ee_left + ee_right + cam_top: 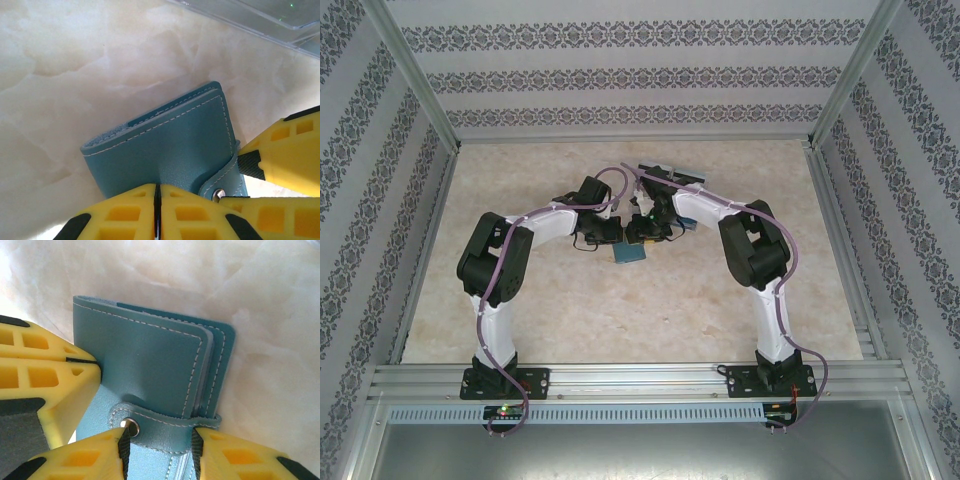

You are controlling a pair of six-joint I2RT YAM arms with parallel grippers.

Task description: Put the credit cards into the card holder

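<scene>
"Top external first: where are you?"

"I've got both arms folded in over the middle of the table (570,320), wrists meeting above the wallet (629,253). A bit of bright blue past the right wrist looks like one of the cards (686,222). The rest I can't make out."

"So no card in hand?"

"None. I read this as the opening step. The wallet lies on the table folded shut, with its strap (165,417) buttoned over the edge. My left gripper (157,192) is nearly shut by the wallet's side edge, with nothing between its pads. My right gripper (159,437) is set narrow, a pad against each side of the strap, right by the snap (131,424)."

"Next?"

"I'd judge a peel: lift the strap away until the snap pops, once the left holds firm. If I pull too flat, the whole wallet drags. The leather looks soft, so the strap may slip from the pads."
</scene>
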